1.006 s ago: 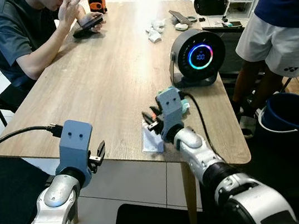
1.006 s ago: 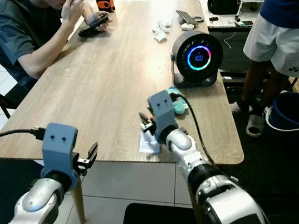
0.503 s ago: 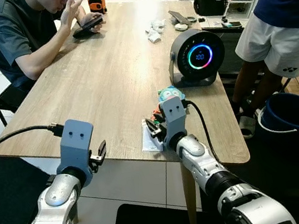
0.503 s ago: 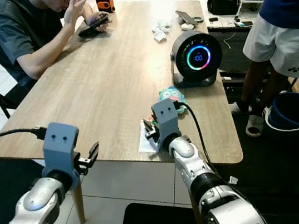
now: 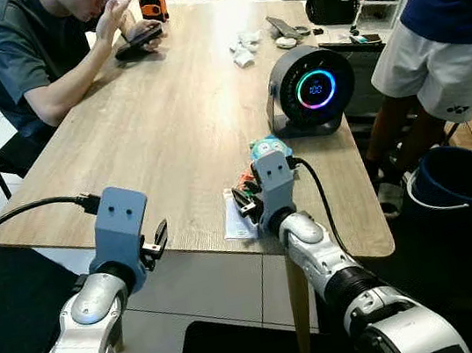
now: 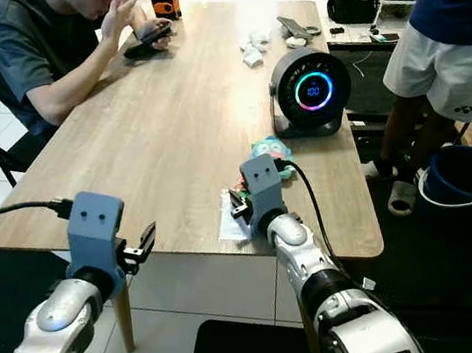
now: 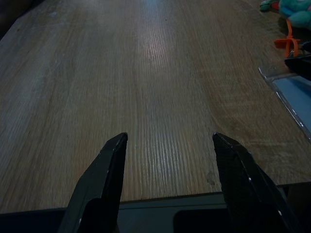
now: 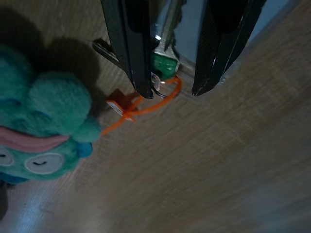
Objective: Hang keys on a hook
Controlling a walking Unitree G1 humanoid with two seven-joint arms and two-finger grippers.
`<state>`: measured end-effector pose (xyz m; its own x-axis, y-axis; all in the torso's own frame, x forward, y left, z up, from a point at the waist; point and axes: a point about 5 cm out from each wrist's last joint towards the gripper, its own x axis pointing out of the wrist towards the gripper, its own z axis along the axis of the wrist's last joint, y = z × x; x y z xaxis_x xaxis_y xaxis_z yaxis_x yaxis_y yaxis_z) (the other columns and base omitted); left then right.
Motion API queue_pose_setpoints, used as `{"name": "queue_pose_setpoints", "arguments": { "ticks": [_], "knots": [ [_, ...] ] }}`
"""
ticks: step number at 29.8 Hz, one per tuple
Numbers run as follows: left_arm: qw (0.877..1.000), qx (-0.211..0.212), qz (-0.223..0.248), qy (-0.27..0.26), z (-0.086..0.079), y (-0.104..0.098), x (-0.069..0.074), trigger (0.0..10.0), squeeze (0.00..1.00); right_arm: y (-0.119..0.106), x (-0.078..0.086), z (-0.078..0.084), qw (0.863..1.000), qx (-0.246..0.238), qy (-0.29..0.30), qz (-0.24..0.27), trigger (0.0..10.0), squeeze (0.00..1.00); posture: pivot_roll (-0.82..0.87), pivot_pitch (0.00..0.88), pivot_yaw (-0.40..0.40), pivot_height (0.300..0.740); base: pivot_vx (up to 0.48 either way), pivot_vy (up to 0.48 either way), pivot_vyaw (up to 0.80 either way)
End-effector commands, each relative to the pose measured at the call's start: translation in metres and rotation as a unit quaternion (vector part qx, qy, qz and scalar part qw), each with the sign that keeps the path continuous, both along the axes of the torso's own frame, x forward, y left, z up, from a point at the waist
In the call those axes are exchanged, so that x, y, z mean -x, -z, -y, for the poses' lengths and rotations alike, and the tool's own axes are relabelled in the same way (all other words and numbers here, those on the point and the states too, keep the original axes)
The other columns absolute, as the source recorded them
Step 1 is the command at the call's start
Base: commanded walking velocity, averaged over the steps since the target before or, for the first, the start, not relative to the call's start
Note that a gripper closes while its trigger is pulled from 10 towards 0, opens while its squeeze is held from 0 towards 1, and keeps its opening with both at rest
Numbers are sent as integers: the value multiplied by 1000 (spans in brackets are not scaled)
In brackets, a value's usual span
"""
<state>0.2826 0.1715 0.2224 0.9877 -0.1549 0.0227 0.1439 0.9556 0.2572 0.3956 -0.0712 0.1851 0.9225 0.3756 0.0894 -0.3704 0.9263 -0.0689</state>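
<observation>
Your right gripper [image 8: 170,90] hangs with fingers spread over the keys [image 8: 163,65] on the table [image 5: 157,126], beside a teal plush [image 8: 41,131], hiding them from above, while your left gripper [image 7: 167,145] idles wide.

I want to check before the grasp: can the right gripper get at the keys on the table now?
Probably yes. The right gripper is open, its fingers straddling the keys beside the teal plush toy.
</observation>
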Motion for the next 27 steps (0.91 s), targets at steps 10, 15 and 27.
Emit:
{"name": "queue_pose_setpoints", "arguments": {
  "ticks": [10, 15, 27],
  "knots": [
    [1000, 4, -10, 7, 3, 6, 1, 10000, 0, 13, 1, 4, 999, 4, 11, -39, 10000, 0, 258, 279, -60, 740, 0, 0, 0],
    [1000, 4, -10, 6, 3, 6, 1, 10000, 0, 14, 0, 5, 999, 6, 18, -41, 10000, 0, 261, 279, -61, 740, 0, 0, 0],
    [1000, 4, -10, 5, 2, 6, 1, 10000, 0, 13, 0, 5, 999, 6, 20, -38, 0, 0, 261, 278, -61, 740, 0, 0, 0]
  ]
}}
